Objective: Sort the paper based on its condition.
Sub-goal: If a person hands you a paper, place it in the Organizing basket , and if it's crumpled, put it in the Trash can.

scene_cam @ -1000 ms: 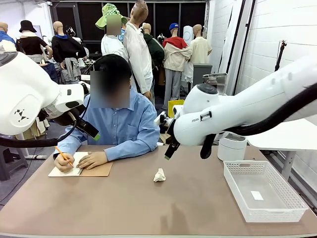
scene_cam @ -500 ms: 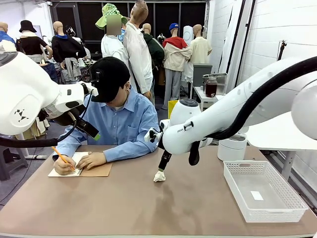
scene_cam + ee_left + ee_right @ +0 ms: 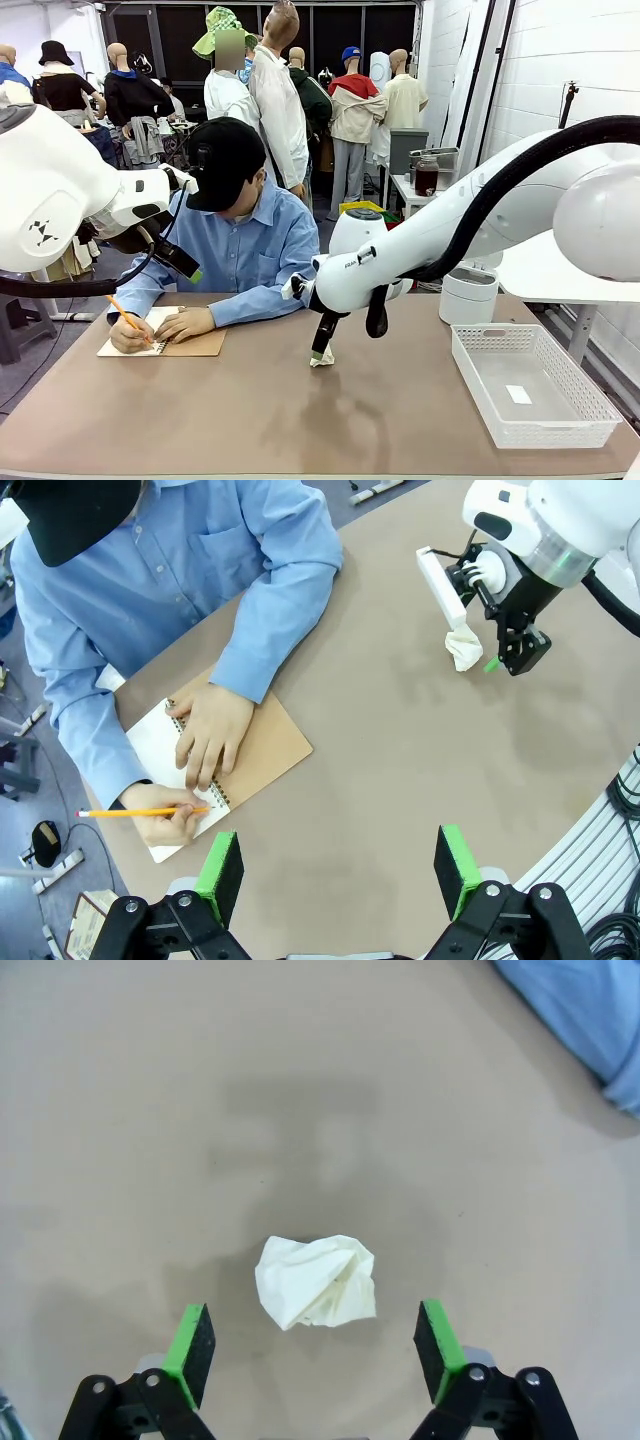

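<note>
Right wrist view: your right jaws stand wide, the crumpled paper lying between them, touching neither. Bare counter surrounds it on all sides.

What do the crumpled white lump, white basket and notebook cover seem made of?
The crumpled white lump looks like thin matte paper, sharply creased. The white basket is likely moulded plastic, with lattice walls. The notebook cover is probably brown cardboard, flat and dull.

Front view: fixed, level, facing across the table. Right wrist view: close above the paper, centred between the right gripper fingers. Left wrist view: higher, sharing that paper.
</note>
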